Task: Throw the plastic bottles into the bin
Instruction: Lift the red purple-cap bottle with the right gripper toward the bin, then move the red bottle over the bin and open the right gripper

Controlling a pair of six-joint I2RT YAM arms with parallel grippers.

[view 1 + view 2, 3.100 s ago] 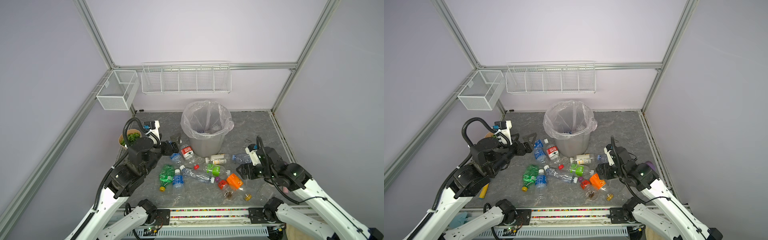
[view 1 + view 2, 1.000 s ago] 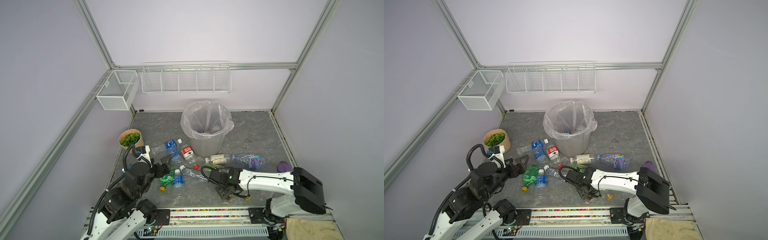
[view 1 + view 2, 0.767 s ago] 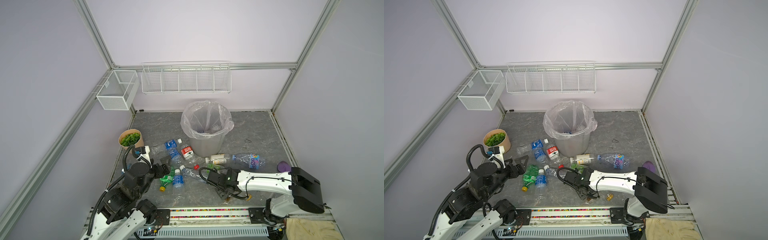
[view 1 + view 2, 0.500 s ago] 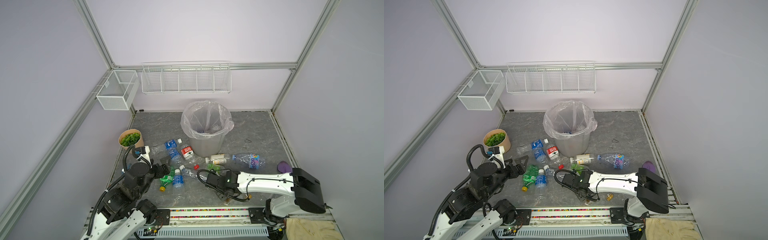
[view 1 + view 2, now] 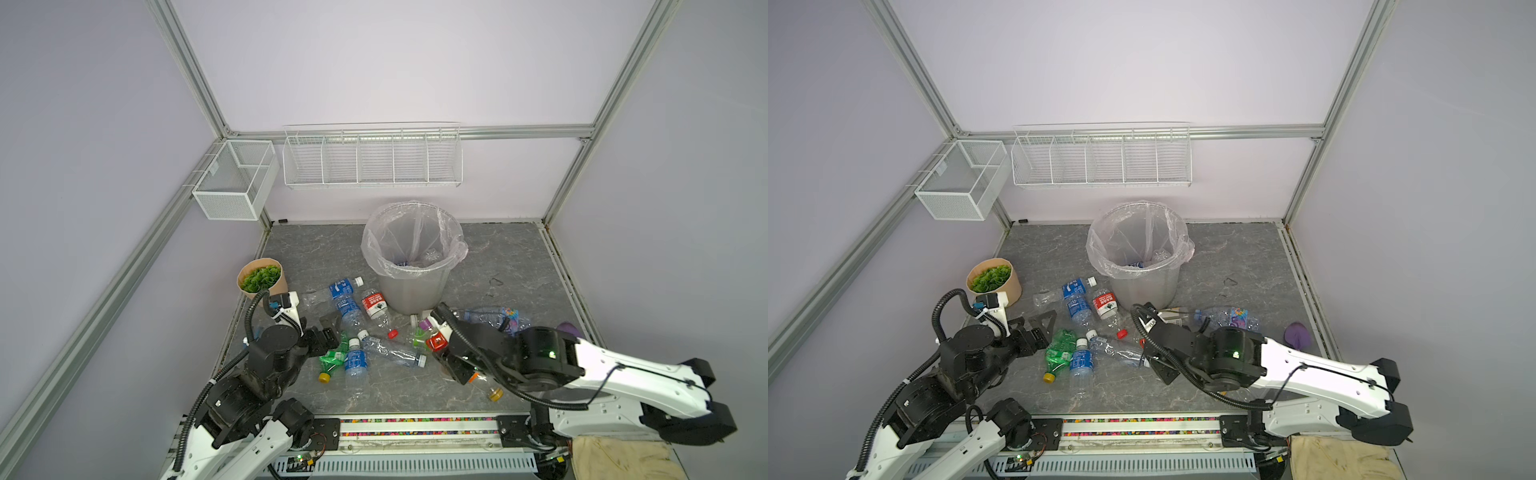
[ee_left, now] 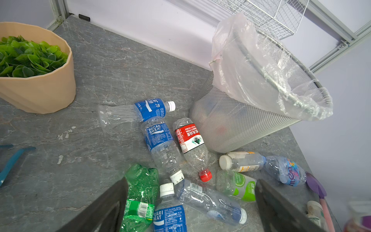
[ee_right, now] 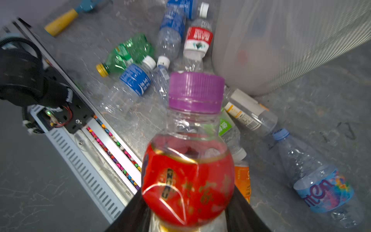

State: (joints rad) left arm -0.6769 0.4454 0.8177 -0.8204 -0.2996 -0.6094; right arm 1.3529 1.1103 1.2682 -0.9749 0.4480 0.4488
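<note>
Firmly pinching a purple-capped, red-labelled bottle (image 7: 187,180) in the right claw (image 7: 188,215), jaws closed on its round belly, just in front of the bin (image 5: 411,286); holding the left claw (image 6: 190,204) spread wide with nothing in it, over a crushed green bottle (image 6: 141,190) and a blue-labelled bottle (image 6: 169,215). Elsewhere, with the other plastic bottles (image 5: 347,307) lying loose on the bench (image 5: 519,257) between both arms and the bin's foot; with a couple more already down inside the bin.
</note>
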